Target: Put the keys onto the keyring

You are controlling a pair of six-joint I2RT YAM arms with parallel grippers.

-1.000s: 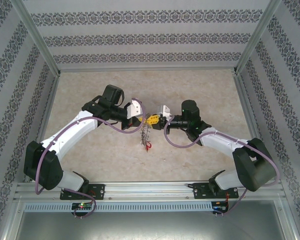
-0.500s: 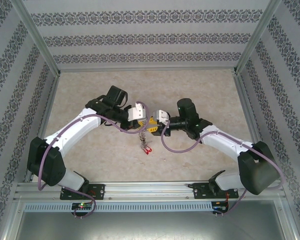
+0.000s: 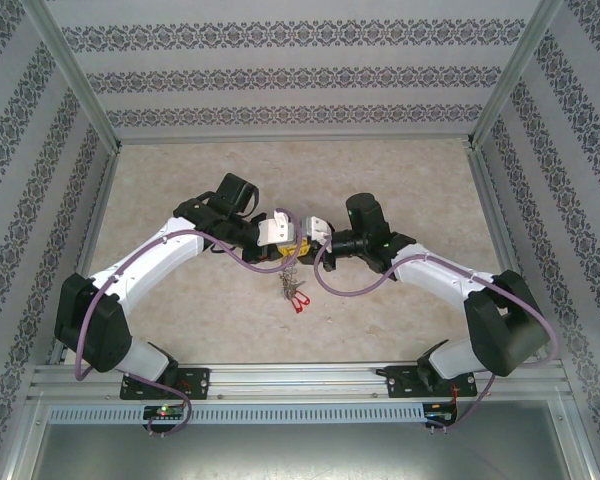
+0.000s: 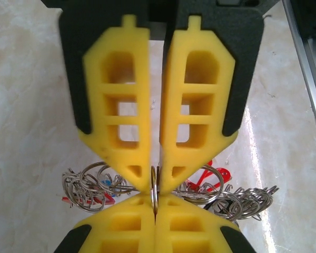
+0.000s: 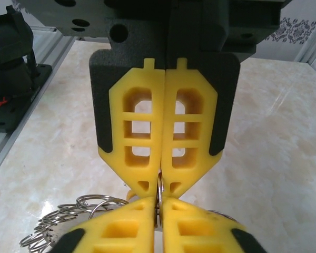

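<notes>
Top view, grippers: the left gripper (image 3: 290,245) and the right gripper (image 3: 311,244) meet tip to tip above the middle of the table (image 3: 180,180).
Top view, keyring: the keyring (image 3: 291,272) hangs between and below the two tips, its red tags (image 3: 299,300) dangling lowest.
Left wrist view, claw: the left gripper (image 4: 154,184) has its yellow fingers (image 4: 121,116) drawn together and clamped on a thin metal rim seen edge-on. This is probably the keyring's own wire (image 4: 154,192), though so narrow a sliver is hard to be sure of.
Left wrist view, load: silver keys (image 4: 87,184) and loops fan out to both sides just beneath the pinch, with a blue tag (image 4: 106,182) and the red tags (image 4: 216,176) among them. The right gripper's fingers come down from the top edge and meet the same rim.
Right wrist view, claw: the right gripper (image 5: 159,185) is still closing on the wire, with nothing else between its fingers.
Right wrist view, load: more silver loops (image 5: 68,224) hang at the lower left, under the left gripper's fingers.
Step in hand: judged to be a two-handed hold on the ring, meant to part or turn the wire so a key can be slid on.
Doing it well: the left pinch should serve as the firm anchor while the right makes small moves along the wire (a thin rim can twist out of soft fingers). The two tips should not be pulled straight apart. The ring is best held high enough that the bunch hangs free.
</notes>
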